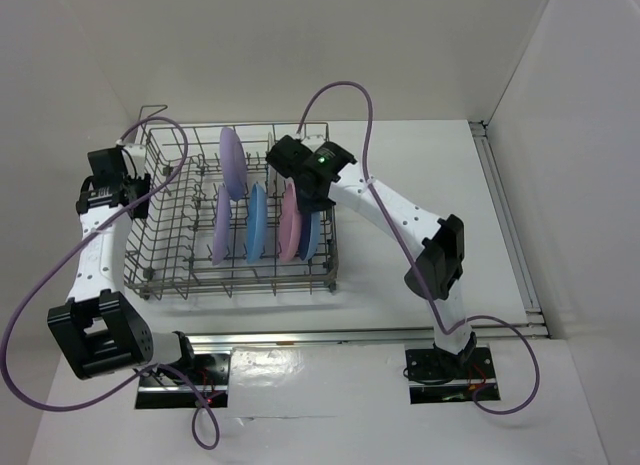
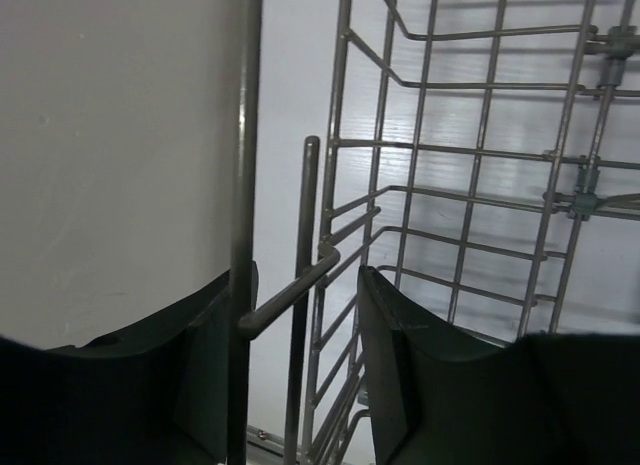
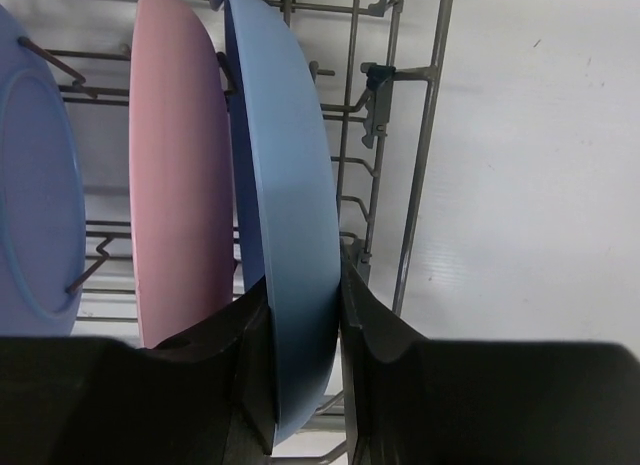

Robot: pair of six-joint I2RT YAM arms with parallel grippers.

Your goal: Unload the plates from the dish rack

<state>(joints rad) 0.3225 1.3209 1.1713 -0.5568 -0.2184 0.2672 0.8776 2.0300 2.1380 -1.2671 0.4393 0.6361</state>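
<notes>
Right gripper (image 3: 303, 285) clamped on the blue plate (image 3: 285, 185); left gripper (image 2: 305, 280) straddling dish rack (image 1: 150, 225) wire.

My right fingers (image 3: 250, 385) pinch the blue plate's rim, one pad on each face. The plate stands on edge in the rightmost slot, close to the rack's right wall. The pink plate (image 3: 180, 165) is upright just beside it on the left. Further left is a second blue plate (image 1: 257, 223), then two lavender plates (image 1: 220, 237), one nearer and one in the back row, all on edge between tines. My left jaws are apart at the rack's left wall, with an upright wire and a short cross wire in the gap. I can't tell if the pads press on the wire. The rack sits on the white table (image 1: 420, 165), its raised handle (image 1: 150, 113) at the far-left corner.
</notes>
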